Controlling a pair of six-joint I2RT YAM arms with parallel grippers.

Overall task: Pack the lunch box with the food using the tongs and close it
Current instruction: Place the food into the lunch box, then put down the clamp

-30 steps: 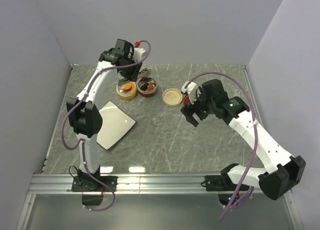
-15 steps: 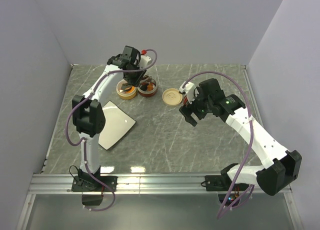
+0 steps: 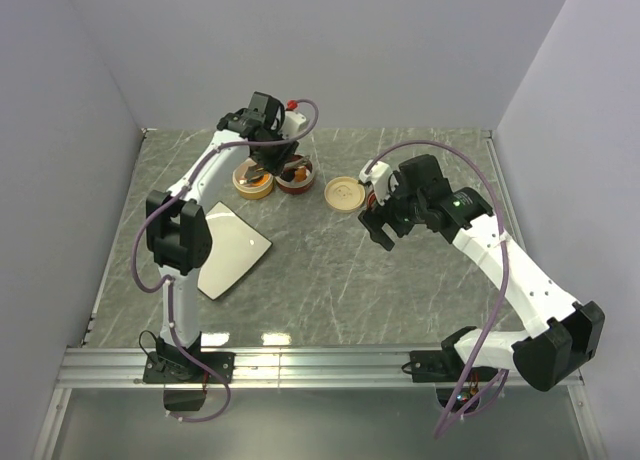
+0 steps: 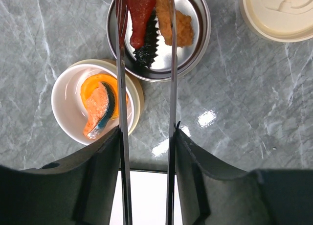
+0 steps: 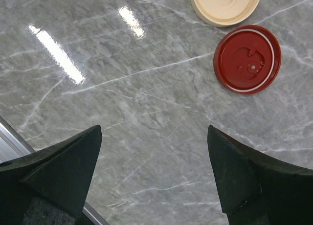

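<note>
White plate (image 3: 230, 248) lying on surface (image 5: 146, 88) at left. Left tool (image 4: 146, 129) hovering over tubs, pinching tongs (image 4: 172, 88). Cream tub (image 4: 66, 88) holding orange ball (image 4: 90, 85) and pink slice (image 4: 98, 110). Dark red tub (image 4: 203, 34) touching it at right, red wedge (image 4: 139, 12) and dark oblong (image 4: 146, 49) lying inside between tong arms. Cream lid (image 5: 225, 5) and red lid (image 5: 247, 58) lying flat, side by side. Right tool (image 5: 154, 132) hanging over surface near lids, fingers spread wide.

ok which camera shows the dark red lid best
right wrist: the dark red lid lies whole and unobstructed beside the cream lid. top external shows at most a red sliver behind the right gripper. left wrist misses it.
</note>
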